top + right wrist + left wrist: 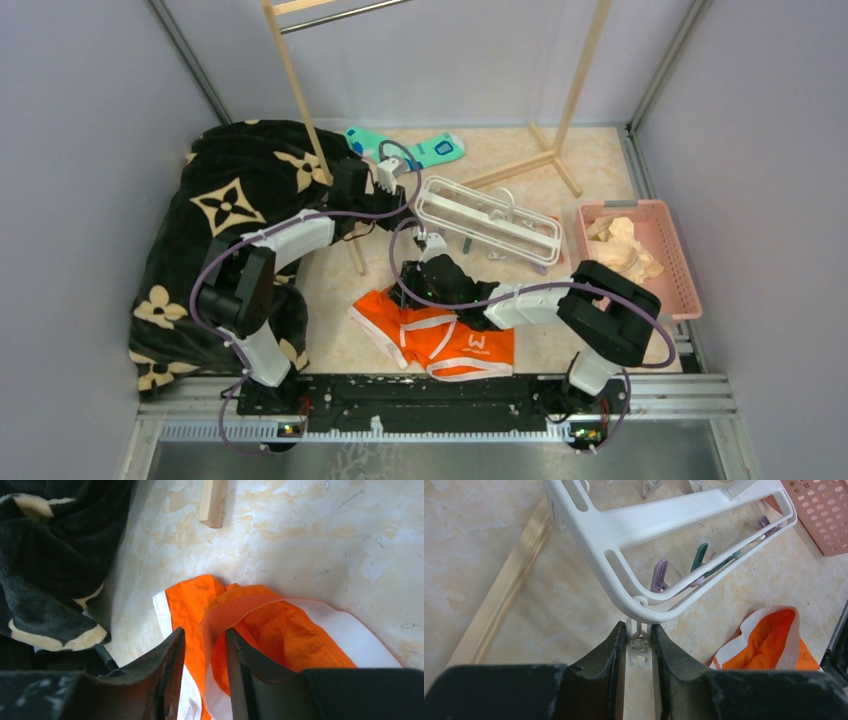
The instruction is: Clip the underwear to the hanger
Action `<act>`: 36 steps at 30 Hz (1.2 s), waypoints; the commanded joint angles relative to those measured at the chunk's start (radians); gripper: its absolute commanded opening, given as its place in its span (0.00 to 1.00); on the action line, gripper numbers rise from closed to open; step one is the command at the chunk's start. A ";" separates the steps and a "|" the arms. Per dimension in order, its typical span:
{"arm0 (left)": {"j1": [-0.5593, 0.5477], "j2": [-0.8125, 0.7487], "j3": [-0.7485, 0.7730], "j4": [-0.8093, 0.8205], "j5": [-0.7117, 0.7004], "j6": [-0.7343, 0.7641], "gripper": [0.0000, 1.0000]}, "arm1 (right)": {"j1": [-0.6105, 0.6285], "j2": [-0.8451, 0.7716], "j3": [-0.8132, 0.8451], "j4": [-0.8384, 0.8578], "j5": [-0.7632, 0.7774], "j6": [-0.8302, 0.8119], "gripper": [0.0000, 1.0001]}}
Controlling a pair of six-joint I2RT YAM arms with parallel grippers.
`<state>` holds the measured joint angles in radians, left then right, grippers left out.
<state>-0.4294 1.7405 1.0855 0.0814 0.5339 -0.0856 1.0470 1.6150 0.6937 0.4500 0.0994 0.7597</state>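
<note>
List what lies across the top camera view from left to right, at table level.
Black patterned blanket → left gripper holding the hanger's end → orange underwear under the right gripper → white hanger → pink basket.

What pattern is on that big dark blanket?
The black fleece blanket carries cream flower-and-star motifs, clearest from the top view.

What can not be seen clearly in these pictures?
- Top view: the right gripper hides part of the underwear.
- Left wrist view: the hanger is cut off by the top edge, hook unseen.
- Right wrist view: waistband lettering out of sight.
</note>
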 commanded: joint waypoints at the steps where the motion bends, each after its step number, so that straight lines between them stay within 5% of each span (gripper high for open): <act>1: 0.009 -0.037 0.045 0.016 0.004 0.001 0.00 | 0.022 0.016 0.040 0.102 -0.011 -0.078 0.32; 9: 0.012 -0.036 0.044 0.015 0.006 0.001 0.00 | 0.084 0.064 0.098 0.127 0.068 -0.430 0.07; 21: 0.019 -0.040 0.048 0.017 0.008 -0.001 0.00 | 0.293 0.003 0.128 0.060 0.194 -0.933 0.04; 25: 0.020 -0.040 0.048 0.017 0.010 0.000 0.00 | 0.411 0.075 0.145 0.029 0.254 -0.986 0.14; 29: 0.020 -0.039 0.048 0.016 0.010 -0.001 0.00 | 0.502 0.117 0.168 0.001 0.251 -0.981 0.38; 36: 0.020 -0.038 0.048 0.018 0.017 -0.004 0.00 | 0.514 -0.103 0.120 -0.084 0.272 -1.015 0.51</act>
<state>-0.4179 1.7401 1.0988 0.0772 0.5346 -0.0856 1.5688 1.7012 0.8177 0.3847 0.3256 -0.2134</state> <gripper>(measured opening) 0.274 0.494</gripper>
